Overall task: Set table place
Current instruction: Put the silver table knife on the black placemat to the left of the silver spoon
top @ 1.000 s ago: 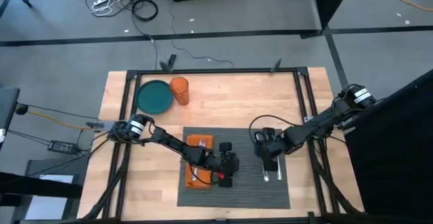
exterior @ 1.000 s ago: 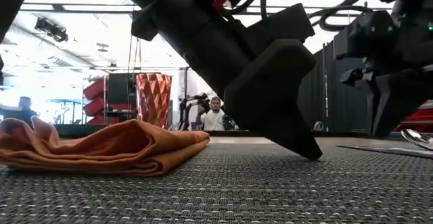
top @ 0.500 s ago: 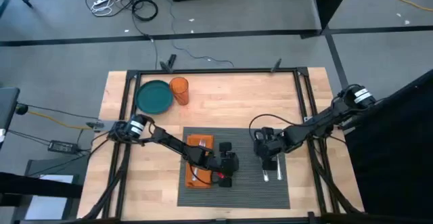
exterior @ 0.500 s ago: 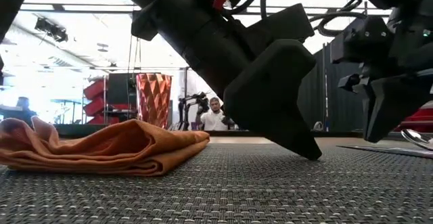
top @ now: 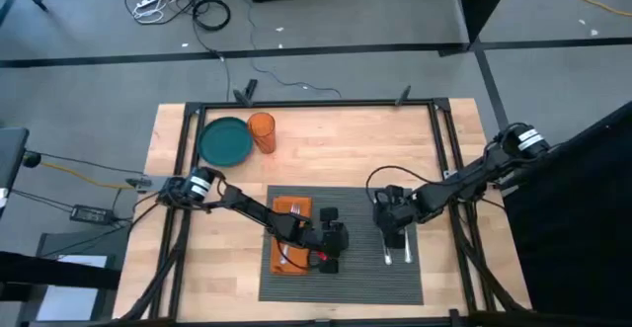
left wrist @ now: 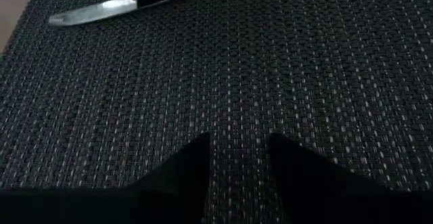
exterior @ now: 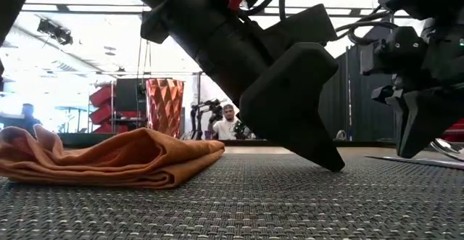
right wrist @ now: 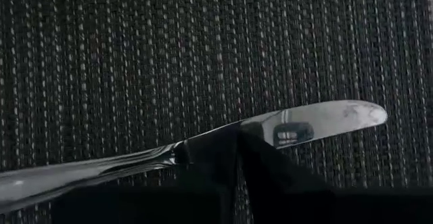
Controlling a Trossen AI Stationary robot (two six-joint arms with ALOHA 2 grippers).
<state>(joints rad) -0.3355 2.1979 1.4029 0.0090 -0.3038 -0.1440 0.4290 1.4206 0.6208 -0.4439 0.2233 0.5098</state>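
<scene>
Right, my read from the console:

Placemat: I see the dark grey ribbed placemat (top: 341, 238) lying flat on the near half of the wooden table (top: 326, 149), between the two arms.

Left gripper: my left gripper (top: 336, 241) sits low over the middle of the mat, just beside the orange napkin. In its wrist view the fingertips (left wrist: 196, 163) stand a narrow gap apart with only mat weave between them, so it is open and holds nothing.

Right gripper: my right gripper (top: 393, 230) is down at the right part of the mat, over the cutlery. Its wrist view shows the two dark fingers (right wrist: 210, 163) pressed together across the knife (right wrist: 298, 126), but I cannot tell whether they truly clamp it or only sit over it.

Cutlery: the knife (top: 388, 253) and a second piece just beside it lie side by side on the mat's right part; the low view shows a spoon bowl (exterior: 446, 147) at the edge.

Napkin: the orange napkin (top: 289, 233) lies folded on the mat's left part, with a fork (top: 293, 208) on it.

Plate and cup: the teal plate (top: 225, 141) and orange cup (top: 262, 131) stand touching at the far left corner, well apart from the mat.
</scene>
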